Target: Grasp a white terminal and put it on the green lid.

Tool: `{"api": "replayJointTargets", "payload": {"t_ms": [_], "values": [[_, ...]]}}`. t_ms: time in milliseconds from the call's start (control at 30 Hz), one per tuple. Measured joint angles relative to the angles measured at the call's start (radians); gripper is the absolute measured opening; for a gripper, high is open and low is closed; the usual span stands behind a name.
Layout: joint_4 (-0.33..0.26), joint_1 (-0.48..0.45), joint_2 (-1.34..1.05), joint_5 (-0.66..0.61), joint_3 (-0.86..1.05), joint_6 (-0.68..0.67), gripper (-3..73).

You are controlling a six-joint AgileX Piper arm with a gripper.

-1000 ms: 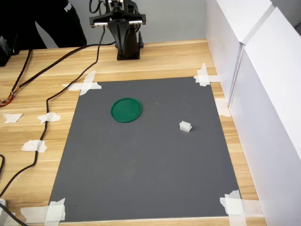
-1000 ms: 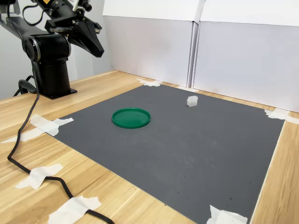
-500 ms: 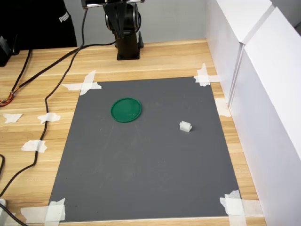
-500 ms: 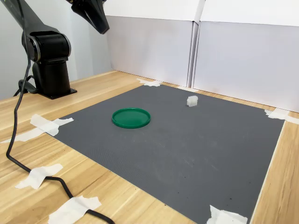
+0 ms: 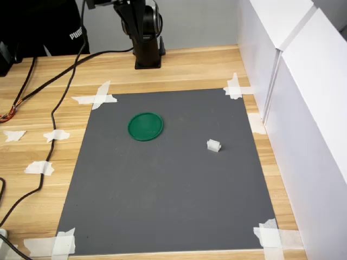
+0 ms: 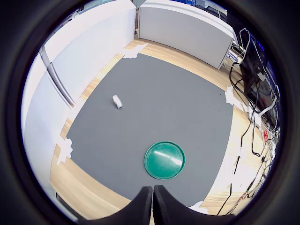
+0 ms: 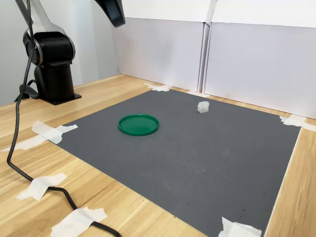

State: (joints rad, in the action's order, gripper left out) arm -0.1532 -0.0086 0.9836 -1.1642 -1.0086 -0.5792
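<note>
A dark-green lid (image 5: 146, 126) and a white terminal (image 5: 213, 145) lie on a plain grey mat (image 5: 168, 200).

The table (image 5: 179, 67) is pale wood, its grain showing under a smooth, faintly satin finish. Over it lies a dark grey mat (image 5: 168, 184), matt and finely textured. The green lid (image 5: 145, 126) looks like plastic, catching a soft sheen in the wrist view. The white terminal (image 5: 213, 145) is dull white plastic. Crinkled white tape pieces (image 5: 98, 97) look papery. The arm's base (image 7: 49, 59) is glossy black.
</note>
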Motion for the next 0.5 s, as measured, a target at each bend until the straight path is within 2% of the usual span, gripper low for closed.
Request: {"api": "replayJointTargets", "payload": {"t_ms": [167,300,400,500], "values": [[-0.076,0.0,0.085,-0.054,-0.043,-0.15,-1.6],[-0.105,0.0,0.126,-0.058,-0.051,-0.226,1.8],[-0.106,0.0,0.157,-0.058,-0.051,-0.289,9.5],[-0.103,0.0,0.198,-0.058,-0.06,-0.339,21.9]]}}
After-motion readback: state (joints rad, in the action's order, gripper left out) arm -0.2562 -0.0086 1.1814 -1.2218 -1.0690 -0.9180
